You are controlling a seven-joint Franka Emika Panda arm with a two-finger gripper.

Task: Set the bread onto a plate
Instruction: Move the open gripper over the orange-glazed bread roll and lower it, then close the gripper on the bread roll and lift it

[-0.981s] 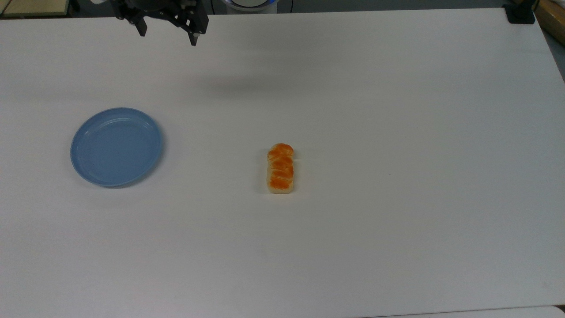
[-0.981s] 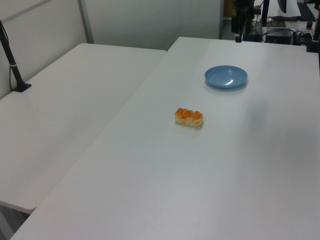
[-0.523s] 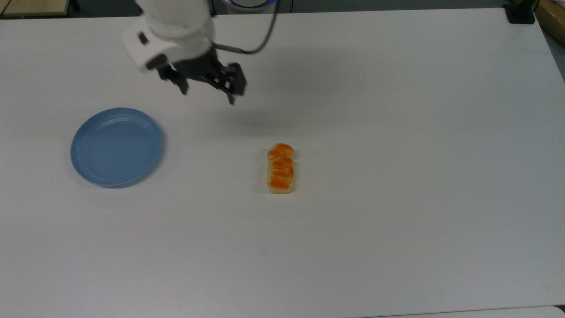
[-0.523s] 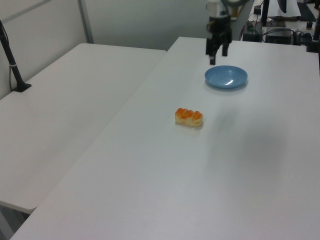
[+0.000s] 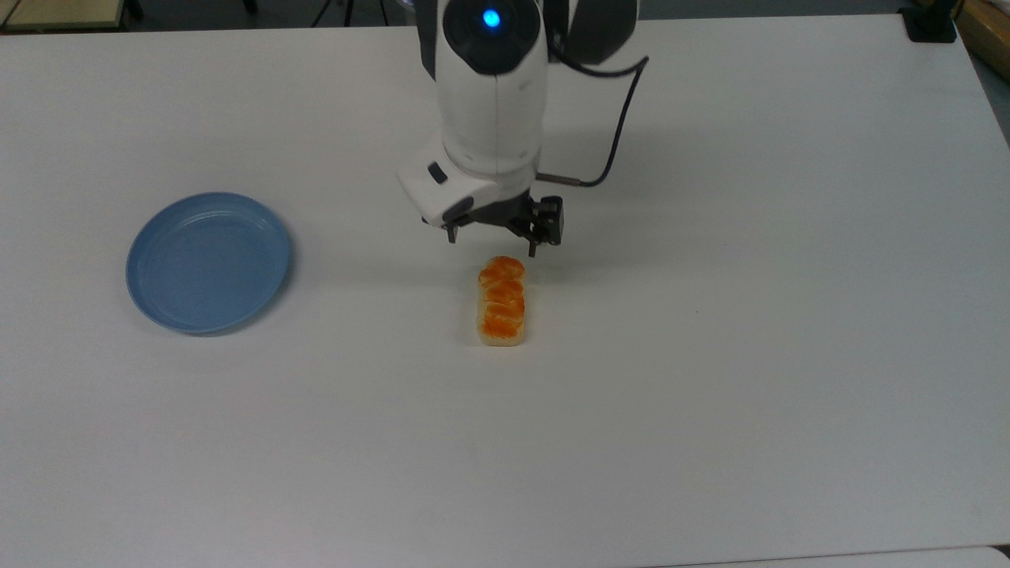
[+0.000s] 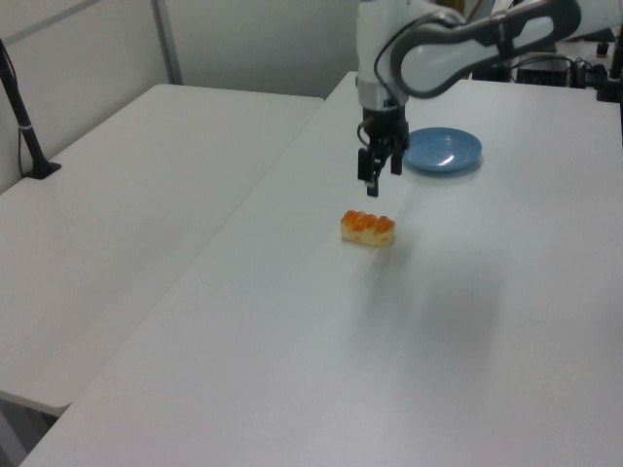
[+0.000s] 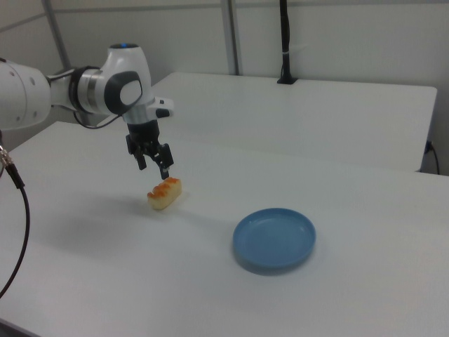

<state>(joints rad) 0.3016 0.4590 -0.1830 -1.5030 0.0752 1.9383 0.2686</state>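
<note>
The bread (image 5: 501, 300) lies lengthwise on the white table, a small loaf with an orange top; it also appears in the left view (image 6: 368, 229) and the right view (image 7: 165, 193). The light-blue plate (image 5: 207, 262) sits bare toward the top view's left, well apart from the bread (image 6: 440, 150) (image 7: 274, 239). My gripper (image 5: 492, 243) hangs open above the table, just over the bread's far end, fingers pointing down and holding nothing (image 6: 380, 175) (image 7: 156, 168).
A second white table (image 6: 146, 195) adjoins along the left view's left, with a black clamped post (image 6: 27, 136) on it. A black clamp (image 5: 929, 24) sits at the top view's far right corner. A cable (image 7: 19, 210) hangs at the right view's left edge.
The arm has swept from the far table edge near the plate across to the bread and come down lower. Bread and plate have stayed put.
</note>
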